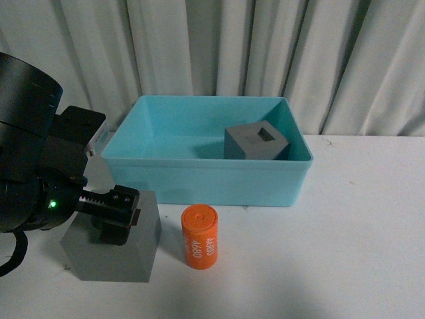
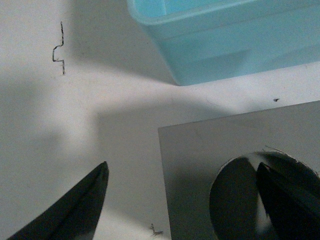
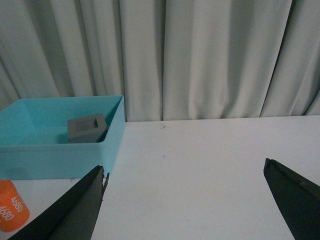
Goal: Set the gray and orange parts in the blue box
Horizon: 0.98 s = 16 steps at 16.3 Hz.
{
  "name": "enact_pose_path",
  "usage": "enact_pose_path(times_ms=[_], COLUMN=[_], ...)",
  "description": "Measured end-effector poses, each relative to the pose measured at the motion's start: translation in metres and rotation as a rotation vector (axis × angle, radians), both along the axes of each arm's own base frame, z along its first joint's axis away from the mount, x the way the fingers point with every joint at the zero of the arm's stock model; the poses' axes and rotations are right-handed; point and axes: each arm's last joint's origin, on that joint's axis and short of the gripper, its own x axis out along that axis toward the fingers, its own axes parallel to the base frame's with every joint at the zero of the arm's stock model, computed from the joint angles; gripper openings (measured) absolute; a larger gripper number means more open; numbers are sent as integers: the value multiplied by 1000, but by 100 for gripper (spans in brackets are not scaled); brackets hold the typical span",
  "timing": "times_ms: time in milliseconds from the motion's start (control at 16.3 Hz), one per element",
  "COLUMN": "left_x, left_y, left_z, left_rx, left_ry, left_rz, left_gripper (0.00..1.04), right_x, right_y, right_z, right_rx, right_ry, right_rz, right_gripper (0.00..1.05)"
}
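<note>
The blue box stands at the back of the table and holds a gray cube with a square recess. In front of the box, a second gray cube with a round recess sits on the table. My left gripper is open right over it. In the left wrist view one finger reaches into the round recess of the cube and the other finger is outside the cube's side. The orange cylinder with white digits stands beside this cube. My right gripper is open over bare table, out of the front view.
A grey curtain hangs behind the white table. From the right wrist, the box, the cube in it and the orange cylinder all show. A small dark scratch marks the table near the box corner.
</note>
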Motion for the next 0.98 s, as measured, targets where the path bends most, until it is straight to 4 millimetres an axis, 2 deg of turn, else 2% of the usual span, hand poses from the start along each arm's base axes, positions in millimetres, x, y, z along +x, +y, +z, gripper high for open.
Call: enact_pose_path(times_ms=[307,430,614,737,798,982], left_x=[-2,-4,-12,-20,-23,-20], left_y=[-1,-1,-3,-3,-3,-6], left_z=[-2,2,16,37,54,131], left_rx=[-15,-38,-72,-126,-156,-261], left_ry=[26,36,55,63,34,-177], left_rz=[-13,-4,-8,3,0,2], left_gripper=[39,23,19,18,18,18], right_x=[0,0,0,0,0,0], right_y=[0,0,0,0,0,0], right_z=[0,0,0,0,0,0], right_rx=[0,0,0,0,0,0], right_ry=[0,0,0,0,0,0], right_rz=[0,0,0,0,0,0], right_gripper=[98,98,98,98,98,98])
